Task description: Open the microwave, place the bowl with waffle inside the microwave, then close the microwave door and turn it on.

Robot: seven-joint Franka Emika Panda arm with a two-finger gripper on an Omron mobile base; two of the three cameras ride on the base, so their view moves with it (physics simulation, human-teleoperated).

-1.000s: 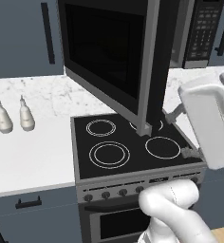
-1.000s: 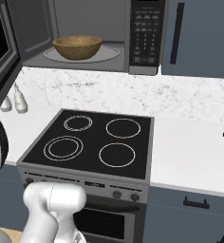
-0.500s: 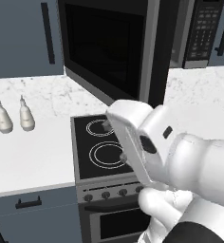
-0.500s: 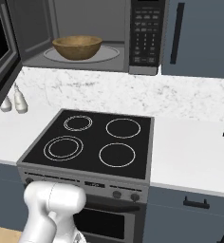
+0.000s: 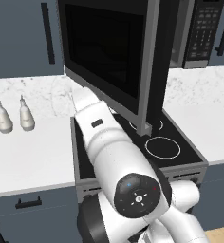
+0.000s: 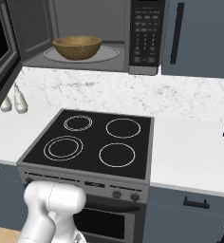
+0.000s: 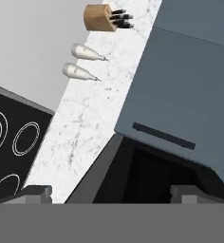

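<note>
Bowl [image 6: 77, 47] inside open microwave [image 6: 85, 35], waffle hidden by rim, gripper [image 7: 111, 192] spread wide, tips cropped

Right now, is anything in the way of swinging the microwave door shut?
Nothing visible. The bowl sits well inside the microwave, clear of its opening. The microwave door stands wide open over the stove. The open gripper points at the door, holding nothing.

We see a matt wooden bowl [image 6: 77, 47], glossy black glass microwave door [image 5: 104, 50], speckled marble-look backsplash [image 6: 190, 152].
</note>
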